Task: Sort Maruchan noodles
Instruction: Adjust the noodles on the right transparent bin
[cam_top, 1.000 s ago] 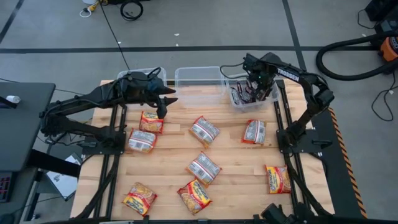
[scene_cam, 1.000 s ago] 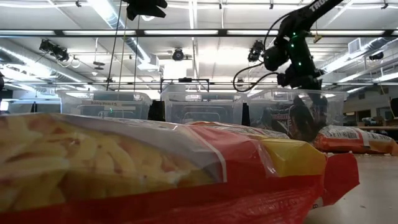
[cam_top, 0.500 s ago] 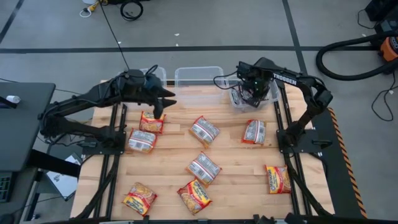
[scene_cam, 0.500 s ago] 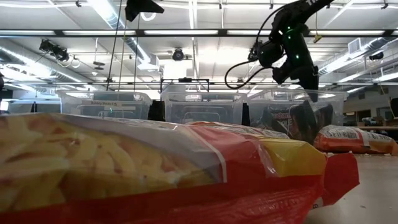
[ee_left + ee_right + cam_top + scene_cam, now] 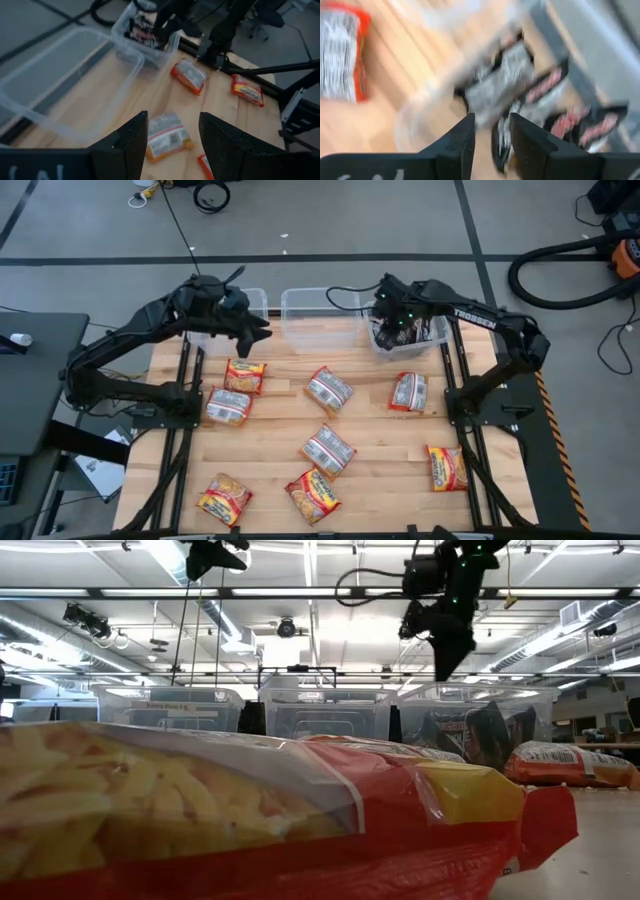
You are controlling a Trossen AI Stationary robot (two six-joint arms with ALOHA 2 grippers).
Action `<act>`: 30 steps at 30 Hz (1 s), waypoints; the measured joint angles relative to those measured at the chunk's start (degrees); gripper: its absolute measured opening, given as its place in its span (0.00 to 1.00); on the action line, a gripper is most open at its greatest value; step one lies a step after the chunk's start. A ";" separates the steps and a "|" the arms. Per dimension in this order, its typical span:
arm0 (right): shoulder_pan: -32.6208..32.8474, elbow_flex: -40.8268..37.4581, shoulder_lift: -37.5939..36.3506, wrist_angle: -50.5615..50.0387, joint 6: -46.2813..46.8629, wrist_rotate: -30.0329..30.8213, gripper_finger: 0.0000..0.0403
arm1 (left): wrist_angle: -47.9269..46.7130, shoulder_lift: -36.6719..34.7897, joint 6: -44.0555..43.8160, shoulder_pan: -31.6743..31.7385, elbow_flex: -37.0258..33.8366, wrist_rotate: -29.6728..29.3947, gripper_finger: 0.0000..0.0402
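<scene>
The right bin (image 5: 408,338) holds dark noodle packets (image 5: 520,95). The middle bin (image 5: 318,306) beside it holds nothing. The right end effector (image 5: 385,313), slightly spread and holding nothing, hangs over the right bin.

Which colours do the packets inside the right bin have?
The packets in the right bin are black and silver with red lettering, best seen in the right wrist view.

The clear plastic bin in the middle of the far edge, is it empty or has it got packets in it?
Empty. From above, the middle clear plastic bin shows only its bare bottom, while the right-hand bin holds dark black-and-silver packets.
</scene>
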 joint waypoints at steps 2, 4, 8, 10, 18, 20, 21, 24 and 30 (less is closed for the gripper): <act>0.38 0.00 0.93 2.53 1.47 -0.18 0.32 | 0.66 -0.13 0.59 0.11 0.68 -0.04 0.45; -0.28 -0.01 2.76 3.31 1.55 -2.26 0.32 | 0.85 -0.11 0.63 0.08 0.98 -0.06 0.45; -1.88 -0.11 5.56 3.51 -13.24 -5.97 0.32 | 0.84 -0.13 0.68 -0.61 1.12 -0.17 0.45; -2.72 -0.11 6.08 4.97 -21.19 -6.53 0.32 | 0.43 -0.14 0.76 -1.10 1.12 -0.21 0.45; -8.31 -1.00 6.08 6.69 -38.56 -13.87 0.32 | -0.56 -0.44 0.12 -4.35 1.18 -0.20 0.45; -9.09 -2.42 6.08 6.95 -39.60 -13.84 0.32 | -0.53 -0.44 0.05 -5.09 1.18 -1.19 0.45; -9.22 -3.23 6.08 7.55 -40.03 -14.06 0.32 | -0.52 -0.44 -0.13 -5.43 1.18 -2.01 0.45; -8.88 -5.95 6.08 9.48 -41.62 -14.06 0.32 | -0.21 -0.44 -0.19 -5.86 1.18 -4.16 0.45; -8.30 -8.39 6.12 14.01 -37.81 -9.09 0.38 | 0.82 -0.44 -2.22 -5.82 1.18 -4.82 0.45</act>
